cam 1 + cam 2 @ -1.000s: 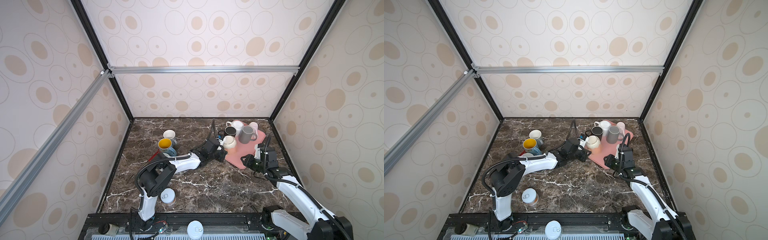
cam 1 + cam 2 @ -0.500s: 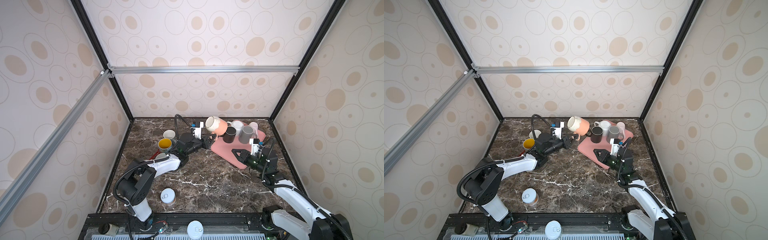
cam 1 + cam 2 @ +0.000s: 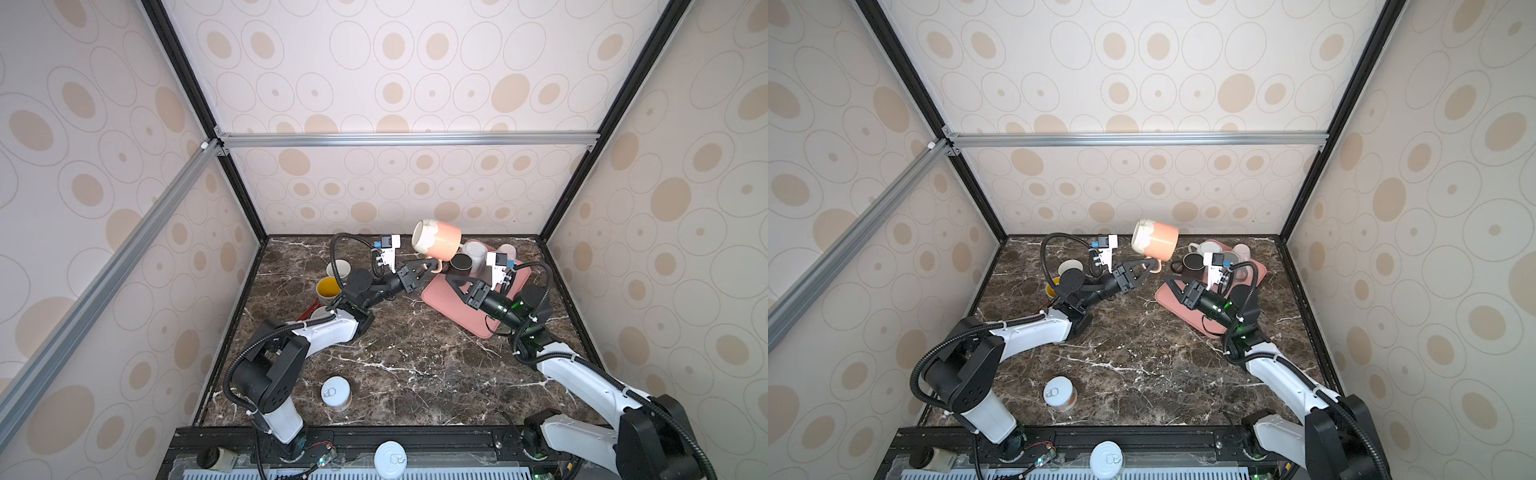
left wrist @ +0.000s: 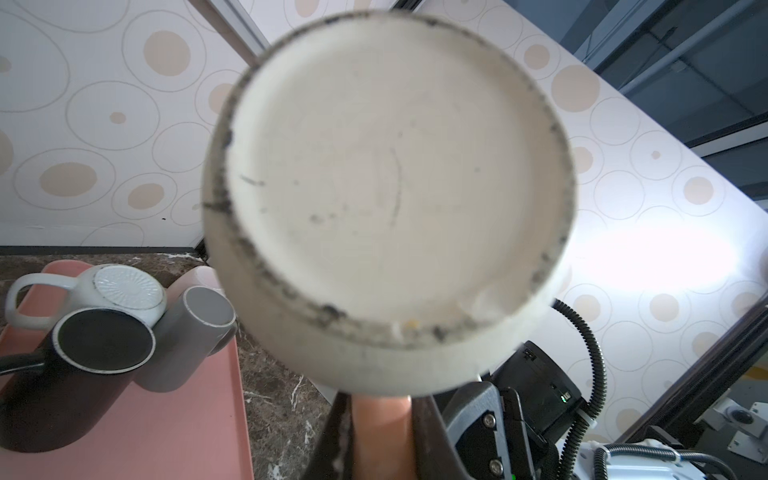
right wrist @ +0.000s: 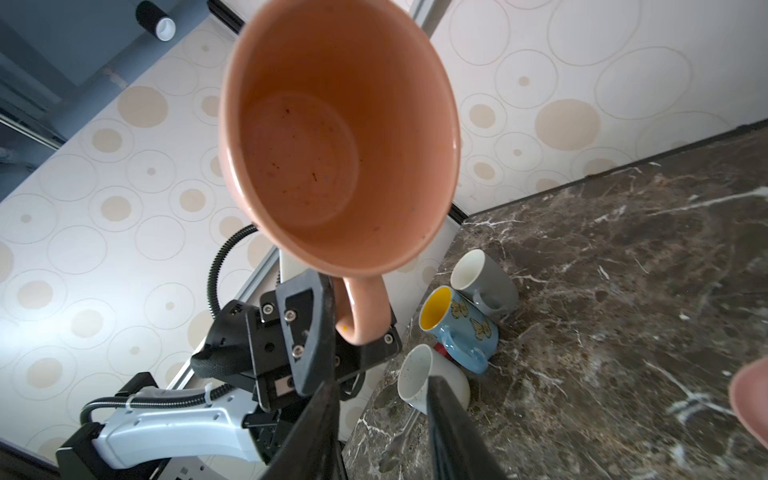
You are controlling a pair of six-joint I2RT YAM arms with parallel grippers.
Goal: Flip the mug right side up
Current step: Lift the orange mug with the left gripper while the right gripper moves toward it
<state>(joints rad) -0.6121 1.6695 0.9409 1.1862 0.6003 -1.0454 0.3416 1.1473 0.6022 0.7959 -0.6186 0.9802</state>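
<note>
Glazed ceramic, stiff, slick and breakable by the look of it, the pink mug [image 3: 436, 243] hangs on its side in the air just beside the pink tray [image 3: 457, 320], the left gripper [image 3: 430, 266] clamped on its handle, likely the surest hold, while the right gripper [image 5: 380, 386] stands parted and empty; no writing is legible.

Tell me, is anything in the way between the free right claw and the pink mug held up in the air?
Nothing visible. The right gripper points, jaws open, at the open mouth of the pink mug across bare air. The left gripper clamps the handle from below, beside that path rather than in it.
</note>
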